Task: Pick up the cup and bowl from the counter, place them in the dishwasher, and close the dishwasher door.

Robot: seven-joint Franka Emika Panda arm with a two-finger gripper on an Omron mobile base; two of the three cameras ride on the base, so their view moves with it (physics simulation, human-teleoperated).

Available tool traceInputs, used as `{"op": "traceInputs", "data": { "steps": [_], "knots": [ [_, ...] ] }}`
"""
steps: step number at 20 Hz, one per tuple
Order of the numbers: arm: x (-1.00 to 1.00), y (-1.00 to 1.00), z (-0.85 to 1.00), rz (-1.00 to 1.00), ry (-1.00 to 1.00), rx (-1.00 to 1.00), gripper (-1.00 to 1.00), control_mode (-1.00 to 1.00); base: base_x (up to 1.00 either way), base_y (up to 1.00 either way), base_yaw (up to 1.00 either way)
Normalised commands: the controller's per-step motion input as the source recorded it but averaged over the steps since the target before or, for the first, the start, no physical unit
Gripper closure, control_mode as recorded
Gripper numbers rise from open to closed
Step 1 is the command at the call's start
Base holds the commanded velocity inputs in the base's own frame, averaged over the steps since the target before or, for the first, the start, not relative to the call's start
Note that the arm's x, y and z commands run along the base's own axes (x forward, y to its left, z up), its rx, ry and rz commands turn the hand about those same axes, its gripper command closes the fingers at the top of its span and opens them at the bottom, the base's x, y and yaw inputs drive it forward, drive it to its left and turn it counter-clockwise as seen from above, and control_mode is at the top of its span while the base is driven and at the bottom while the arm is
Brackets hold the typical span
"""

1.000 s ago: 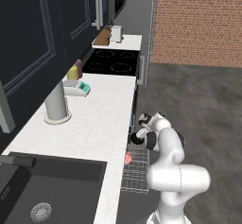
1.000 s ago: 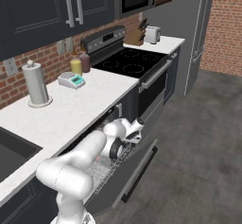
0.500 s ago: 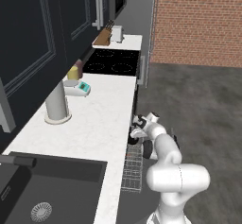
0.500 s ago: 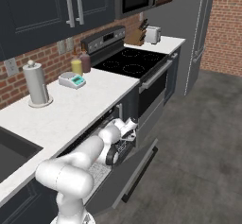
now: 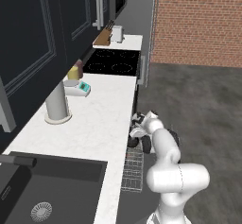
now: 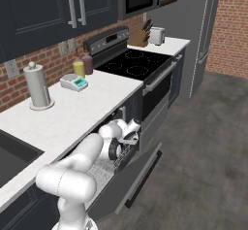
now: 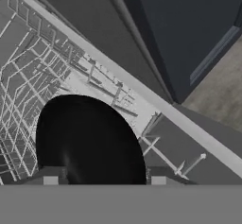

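Below the white counter's front edge: open dishwasher (image 6: 127,183), tool (image 7: 101,180) spread around the black bowl (image 7: 87,142).

I see paper towel holder (image 6: 38,86), scale (image 6: 74,82), black cooktop (image 6: 135,63), knife block (image 6: 143,38), toaster (image 6: 157,35), sink (image 5: 45,190).

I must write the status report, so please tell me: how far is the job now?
Done: the glossy black bowl lies on the silver wire rack of the dishwasher. In hand: the gripper is just above the bowl with its fingers apart. Left: the dark charcoal dishwasher door is open. I cannot see the cup.
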Motion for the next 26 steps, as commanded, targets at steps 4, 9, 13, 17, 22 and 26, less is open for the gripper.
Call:
{"op": "traceInputs", "data": {
  "steps": [4, 9, 13, 17, 22, 26],
  "knots": [
    [-0.59, -0.28, 0.25, -0.05, -0.03, 0.0, -1.0, -1.0, 0.0, 0.0, 0.0],
    [-0.86, -0.3, 0.67, -0.2, -0.03, 0.01, -1.0, -1.0, 0.0, 0.0, 0.0],
    [-1.0, -0.37, 0.58, -0.19, -0.14, 0.01, -1.0, -1.0, 0.0, 0.0, 0.0],
    [-1.0, -0.33, 0.66, -0.19, -0.17, 0.0, -1.0, -1.0, 0.0, 0.0, 0.0],
    [-0.98, -0.16, 0.95, -0.22, -0.14, 0.0, -1.0, -1.0, 0.0, 0.0, 0.0],
    [-0.71, -0.07, 1.0, -0.2, -0.01, 0.0, -1.0, -1.0, 0.0, 0.0, 0.0]
  ]
}}
